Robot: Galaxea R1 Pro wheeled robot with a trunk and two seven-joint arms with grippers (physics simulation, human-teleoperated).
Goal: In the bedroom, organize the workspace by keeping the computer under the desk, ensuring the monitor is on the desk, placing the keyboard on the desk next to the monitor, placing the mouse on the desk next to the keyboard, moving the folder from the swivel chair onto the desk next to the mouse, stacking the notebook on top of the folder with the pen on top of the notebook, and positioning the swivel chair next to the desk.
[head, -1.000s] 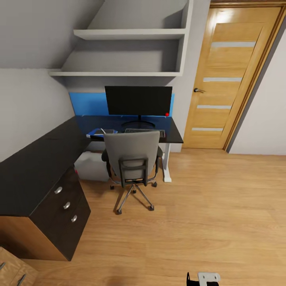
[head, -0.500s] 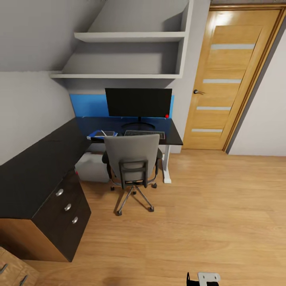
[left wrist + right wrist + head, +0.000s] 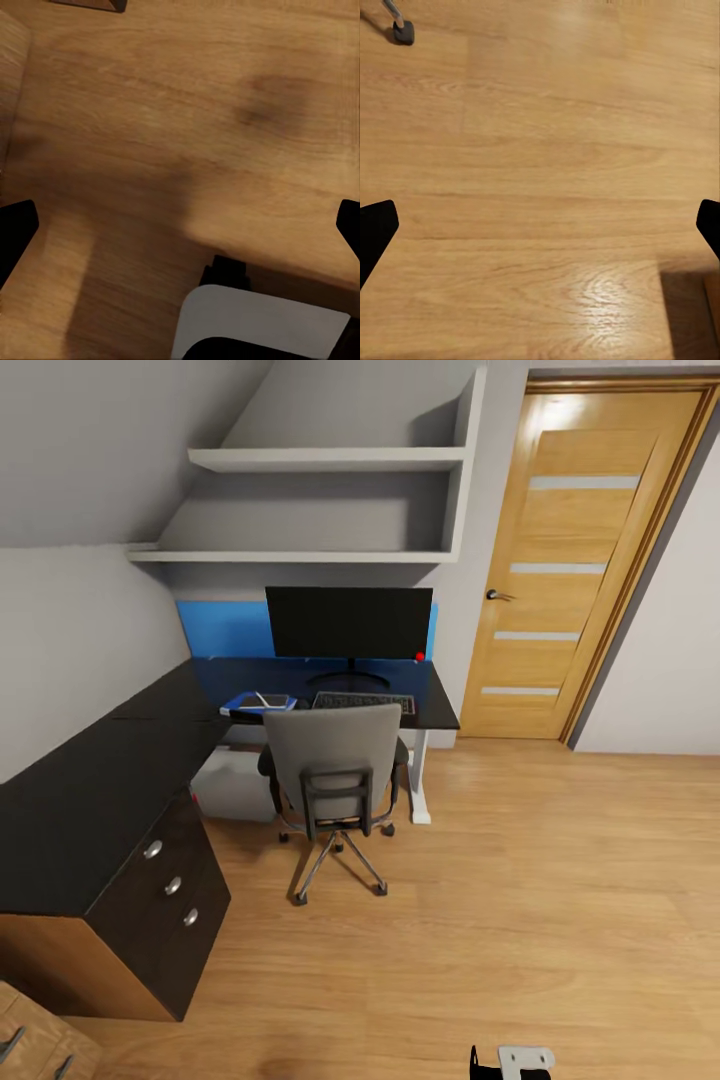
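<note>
From the head camera you see the desk [image 3: 120, 760] with the monitor [image 3: 349, 622] on it and the keyboard [image 3: 362, 701] in front, partly hidden by the chair [image 3: 335, 765] pushed up to the desk edge. The folder [image 3: 257, 704] lies on the desk left of the keyboard with a dark notebook [image 3: 270, 700] on it; pen and mouse are too small to make out. The computer [image 3: 232, 784] sits under the desk, half hidden.

In the left wrist view, your left gripper [image 3: 180, 225] is spread wide over bare floor [image 3: 150, 112], holding nothing.

In the right wrist view, your right gripper [image 3: 540, 229] is equally wide, empty, with a chair castor [image 3: 403, 31] cut off at the edge.
</note>
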